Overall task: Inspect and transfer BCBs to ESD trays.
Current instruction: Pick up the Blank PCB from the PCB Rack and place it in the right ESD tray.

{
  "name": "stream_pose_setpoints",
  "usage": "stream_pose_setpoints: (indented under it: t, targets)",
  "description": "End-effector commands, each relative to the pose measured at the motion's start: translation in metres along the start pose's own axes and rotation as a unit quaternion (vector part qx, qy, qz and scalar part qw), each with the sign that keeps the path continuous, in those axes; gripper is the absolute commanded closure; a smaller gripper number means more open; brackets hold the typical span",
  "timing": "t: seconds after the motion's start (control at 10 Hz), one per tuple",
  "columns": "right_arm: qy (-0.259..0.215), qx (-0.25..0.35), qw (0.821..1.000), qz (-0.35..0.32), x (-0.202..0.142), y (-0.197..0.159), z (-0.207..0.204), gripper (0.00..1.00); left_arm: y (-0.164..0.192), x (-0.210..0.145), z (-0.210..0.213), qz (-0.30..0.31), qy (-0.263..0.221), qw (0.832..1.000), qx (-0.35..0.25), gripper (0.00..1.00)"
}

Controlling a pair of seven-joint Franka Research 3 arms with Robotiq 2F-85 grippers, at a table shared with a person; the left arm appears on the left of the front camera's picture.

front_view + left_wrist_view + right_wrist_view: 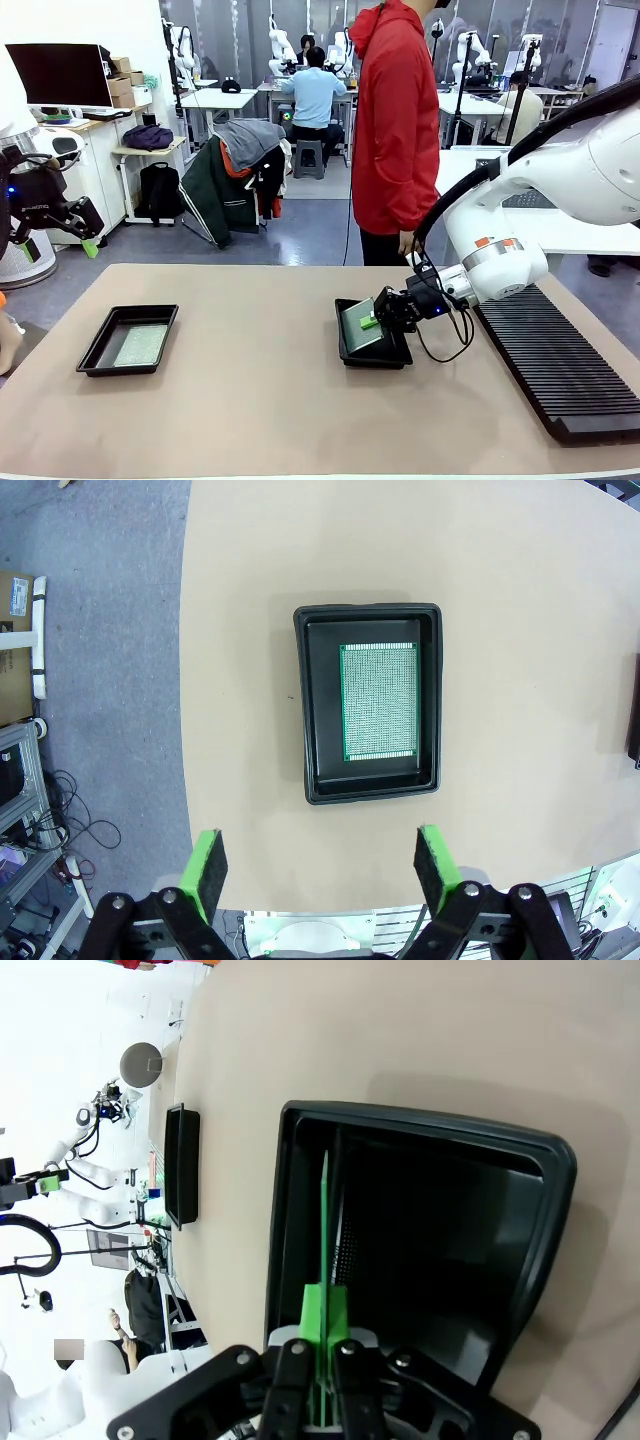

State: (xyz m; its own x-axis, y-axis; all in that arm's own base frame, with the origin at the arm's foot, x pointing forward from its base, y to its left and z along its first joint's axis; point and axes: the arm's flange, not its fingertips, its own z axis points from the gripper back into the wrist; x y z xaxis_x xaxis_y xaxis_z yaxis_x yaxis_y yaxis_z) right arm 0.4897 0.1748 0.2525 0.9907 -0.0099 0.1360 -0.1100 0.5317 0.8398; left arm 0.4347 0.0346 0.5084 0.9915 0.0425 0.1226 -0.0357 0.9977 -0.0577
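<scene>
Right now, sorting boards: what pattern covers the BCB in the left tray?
A fine dotted green grid on the BCB, left wrist view.

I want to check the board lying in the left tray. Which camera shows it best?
The left wrist view: it looks straight down on the board, flat in its tray. The front view shows it small and slanted. The right wrist view shows that tray only edge-on, far off.
</scene>
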Motion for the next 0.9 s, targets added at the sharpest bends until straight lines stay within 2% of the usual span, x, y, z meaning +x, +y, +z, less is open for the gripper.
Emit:
stream_pose_setpoints:
  t: [0.0,0.2,0.4,0.8]
  targets:
    - [0.0,-0.001,1.0,-0.001,0.0,-0.001,0.0,0.97,0.001,0.0,-0.002,0.001,-0.003,1.0,0.0,0.0]
    - [0.0,0.0,1.0,0.0,0.0,0.0,0.0,0.97,0.001,0.0,-0.002,0.001,-0.003,1.0,0.0,0.0]
    - [0.012,-0.024,1.0,-0.004,0.003,0.011,-0.001,0.97,0.001,0.0,-0.002,0.001,-0.003,1.0,0.0,0.0]
    - [0.021,-0.077,0.997,-0.012,0.006,0.032,0.001,0.78,0.001,0.0,-0.002,0.001,-0.003,1.0,0.0,0.0]
